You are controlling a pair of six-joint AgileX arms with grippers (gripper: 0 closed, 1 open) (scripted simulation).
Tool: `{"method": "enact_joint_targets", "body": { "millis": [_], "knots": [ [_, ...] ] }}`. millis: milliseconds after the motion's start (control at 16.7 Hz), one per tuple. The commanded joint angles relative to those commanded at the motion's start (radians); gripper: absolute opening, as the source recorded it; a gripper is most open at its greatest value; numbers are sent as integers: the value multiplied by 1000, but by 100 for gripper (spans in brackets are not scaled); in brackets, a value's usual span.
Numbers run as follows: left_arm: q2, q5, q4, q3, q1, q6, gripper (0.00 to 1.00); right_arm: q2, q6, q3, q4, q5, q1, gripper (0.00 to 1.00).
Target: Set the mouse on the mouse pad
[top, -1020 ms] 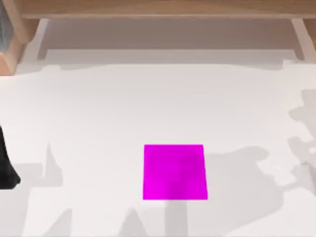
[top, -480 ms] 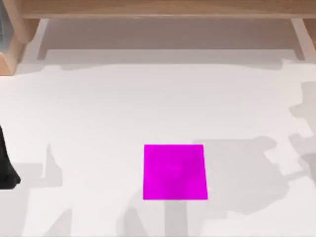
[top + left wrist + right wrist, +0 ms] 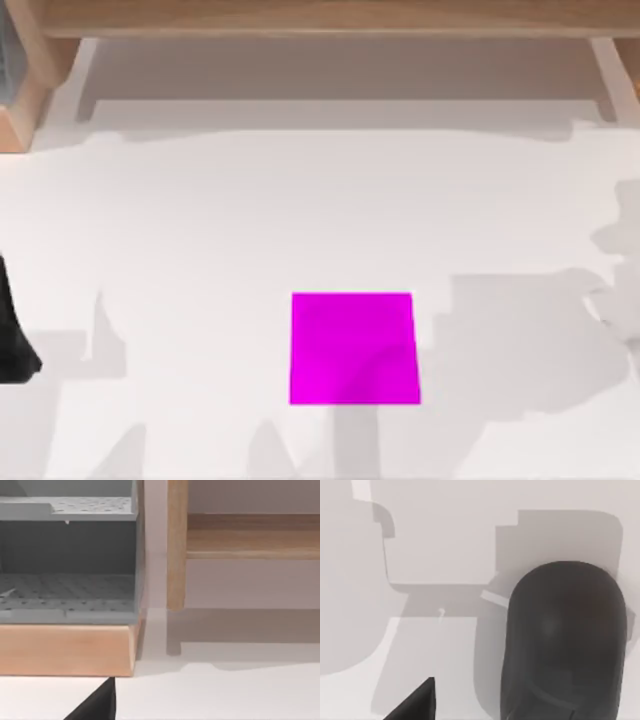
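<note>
Magenta mouse pad (image 3: 354,348) flat; grey mouse (image 3: 564,642) apart.

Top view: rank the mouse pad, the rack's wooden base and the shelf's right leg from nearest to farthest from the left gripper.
Measured from the left gripper, at the table's left edge:
1. Wooden base, at the far left corner, is nearest.
2. Mouse pad, at the front centre, comes next.
3. Shelf's right leg, at the far right, is farthest.

Rendered sim workbench: plain white tabletop (image 3: 300,200), wooden frame (image 3: 320,18) behind, grey perforated shelf unit (image 3: 67,555) at left.
</note>
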Motion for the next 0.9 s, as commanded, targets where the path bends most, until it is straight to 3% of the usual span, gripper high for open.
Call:
{"method": "enact_joint_targets", "body": {
  "millis": [240,540,900],
  "knots": [
    [0,0,0,0,0,0,100,71,1,-92,158,0,0,100],
    [0,0,0,0,0,0,100,80,1,-104,175,0,0,100],
    [0,0,0,0,0,0,100,80,1,-104,175,0,0,55]
  ]
}}
